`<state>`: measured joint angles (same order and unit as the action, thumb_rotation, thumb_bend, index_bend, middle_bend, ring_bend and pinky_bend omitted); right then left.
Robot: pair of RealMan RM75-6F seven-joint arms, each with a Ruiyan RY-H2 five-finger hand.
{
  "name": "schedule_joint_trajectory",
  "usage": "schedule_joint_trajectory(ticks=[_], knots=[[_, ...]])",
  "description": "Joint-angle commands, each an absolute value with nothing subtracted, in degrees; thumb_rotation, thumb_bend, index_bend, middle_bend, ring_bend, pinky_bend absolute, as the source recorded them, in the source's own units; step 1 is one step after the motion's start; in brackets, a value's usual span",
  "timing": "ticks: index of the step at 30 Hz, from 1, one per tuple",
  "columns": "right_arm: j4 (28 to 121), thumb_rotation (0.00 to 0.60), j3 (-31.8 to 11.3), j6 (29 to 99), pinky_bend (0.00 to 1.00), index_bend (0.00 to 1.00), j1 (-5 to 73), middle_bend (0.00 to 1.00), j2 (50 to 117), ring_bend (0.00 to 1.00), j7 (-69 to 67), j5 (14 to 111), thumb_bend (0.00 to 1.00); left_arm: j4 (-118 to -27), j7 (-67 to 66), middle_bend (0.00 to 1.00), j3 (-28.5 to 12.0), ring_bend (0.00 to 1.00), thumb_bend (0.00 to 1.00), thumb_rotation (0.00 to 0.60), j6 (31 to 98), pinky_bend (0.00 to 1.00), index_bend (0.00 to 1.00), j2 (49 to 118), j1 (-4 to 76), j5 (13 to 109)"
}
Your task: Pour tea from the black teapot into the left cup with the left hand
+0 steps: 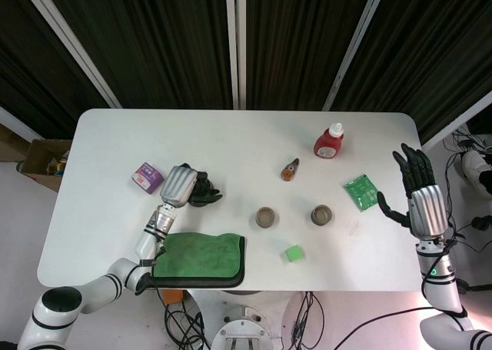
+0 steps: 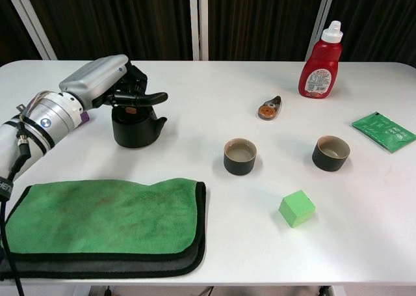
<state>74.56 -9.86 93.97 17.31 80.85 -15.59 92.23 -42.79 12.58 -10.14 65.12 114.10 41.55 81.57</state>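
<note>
The black teapot [image 2: 135, 130] stands on the white table [image 2: 195, 114] at the left, and in the head view the teapot [image 1: 203, 195] is partly hidden under my hand. My left hand [image 2: 107, 81] sits on top of it, fingers curled around the top handle, thumb stretched out to the right. From the head view the left hand [image 1: 179, 185] covers the pot's left side. The left cup [image 2: 240, 156], dark with a pale inside, stands upright right of the pot, apart from it. My right hand [image 1: 421, 196] is held up at the table's right edge, fingers spread, holding nothing.
A second cup [image 2: 331, 153] stands right of the left cup. A folded green cloth [image 2: 104, 218] lies at the front left, a green cube [image 2: 297, 208] at the front. Behind are a red sauce bottle [image 2: 320, 62], a small orange-brown item [image 2: 268, 108], a green packet [image 2: 383, 131] and a purple box [image 1: 147, 177].
</note>
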Motion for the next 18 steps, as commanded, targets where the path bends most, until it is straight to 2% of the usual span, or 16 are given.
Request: schedule_joint_trajectory(ticks=[1,6,11,15,18], knots=[[74.64,0.6,-9.86,94.0,0.0,0.0,17.31,0.0,80.79,0.0,-15.52,92.28,0.36,-42.61,12.62,0.75,-9.97,0.65,0.01,0.159,64.77,0.48,0.7,114.11,41.6,81.59],[74.74,0.6,-9.9,93.96,0.0,0.0,17.24,0.0,80.6,0.0,-15.47,92.15,0.36,-42.07,12.59,0.64,-9.74,0.52,0.01,0.162,64.65,0.45,0.63,114.19,41.76,81.86],[74.76,0.6,-9.98,93.98,0.0,0.0,17.25,0.0,80.55,0.0,-15.52,92.11,0.36,-41.67,12.42,0.56,-9.57,0.45,0.01,0.162,65.58,0.42,0.55,114.06,41.93,82.55],[74.71,0.6,-9.98,93.9,0.0,0.0,17.28,0.0,80.57,0.0,-15.61,92.08,0.36,-41.32,11.86,0.45,-9.64,0.36,0.01,0.16,67.48,0.35,0.41,113.85,42.07,83.35],[74.69,0.6,-9.97,93.87,0.0,0.0,17.31,0.0,80.6,0.0,-15.67,92.1,0.36,-41.42,11.49,0.4,-9.94,0.31,0.01,0.16,67.97,0.3,0.34,113.43,42.07,83.26]])
